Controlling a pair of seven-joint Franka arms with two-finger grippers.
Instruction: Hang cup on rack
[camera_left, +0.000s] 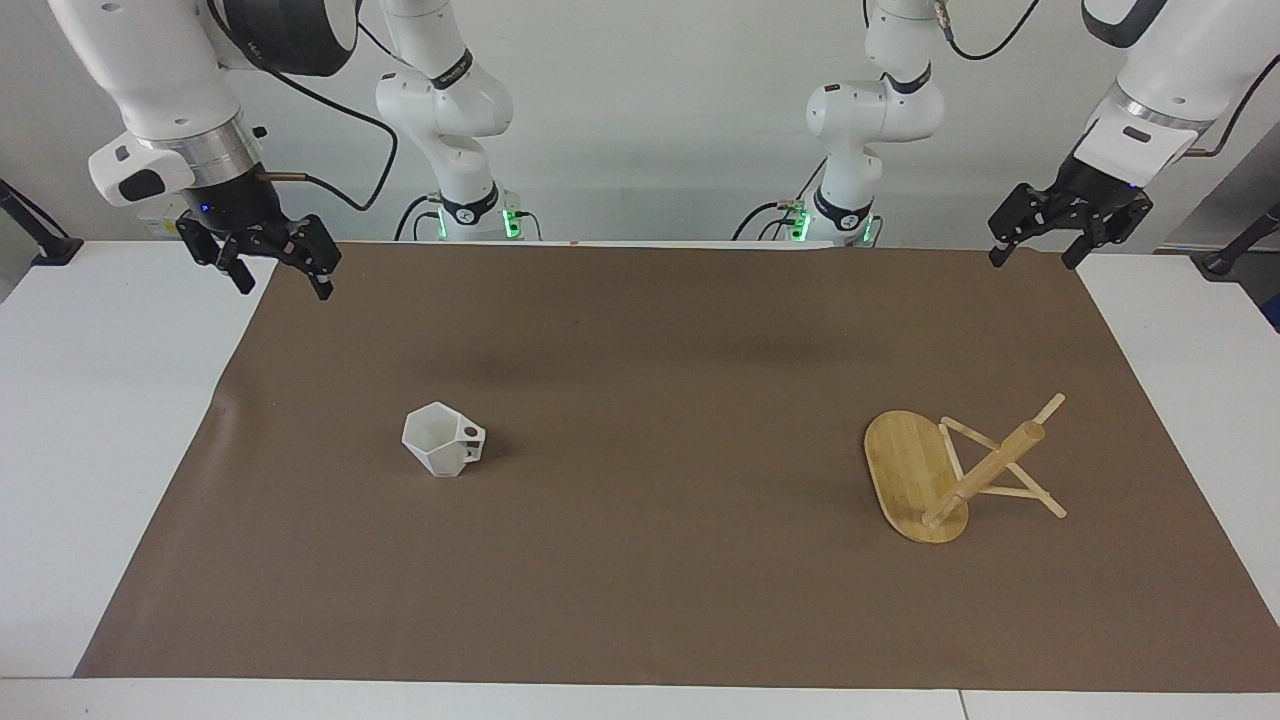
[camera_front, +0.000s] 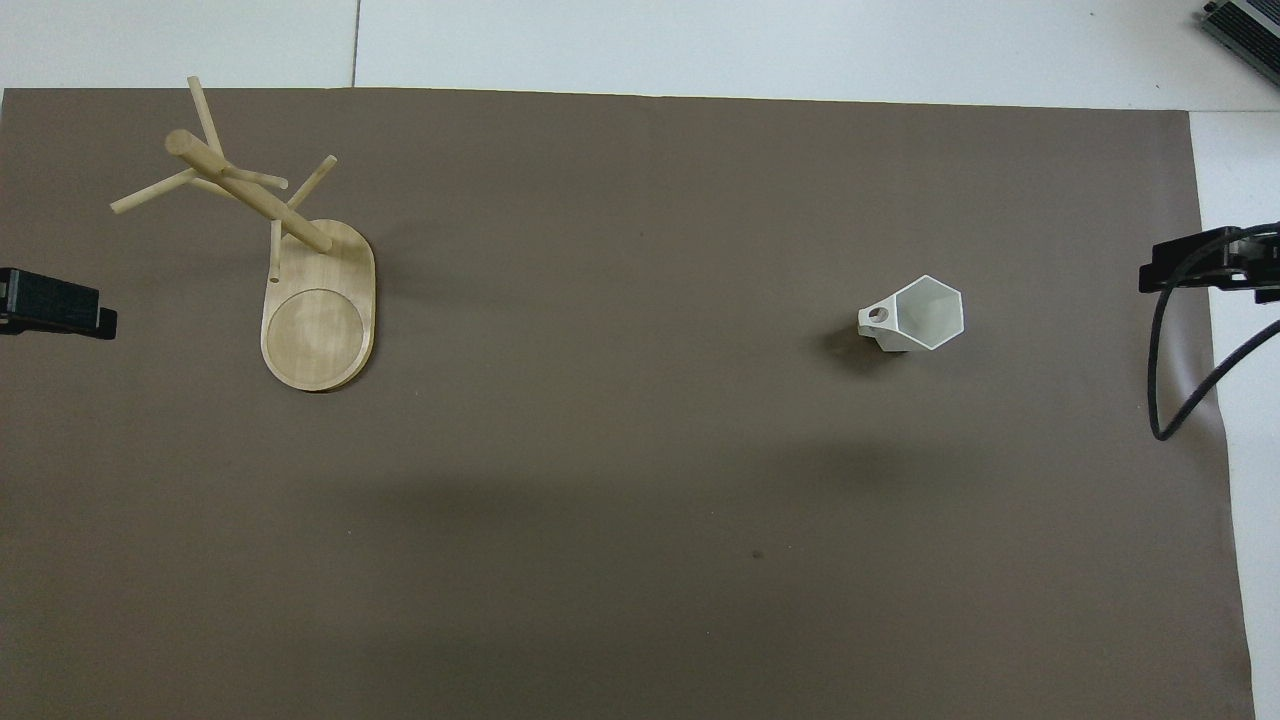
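The white faceted cup (camera_left: 443, 439) stands upright on the brown mat toward the right arm's end, its handle pointing toward the rack; it also shows in the overhead view (camera_front: 922, 314). The bamboo rack (camera_left: 912, 470) stands upright toward the left arm's end, its post (camera_left: 985, 470) rising from the part of the base farther from the robots; it also shows in the overhead view (camera_front: 320, 310). My right gripper (camera_left: 283, 282) hangs open and empty over the mat's side edge at the right arm's end. My left gripper (camera_left: 1035, 260) hangs open and empty over the mat's opposite side edge. Both arms wait.
The brown mat (camera_left: 640, 600) covers most of the white table (camera_left: 90, 400). A black cable (camera_front: 1165, 400) hangs from the right arm over the mat's edge. A grey device (camera_front: 1245, 25) sits at the table's corner farthest from the robots, at the right arm's end.
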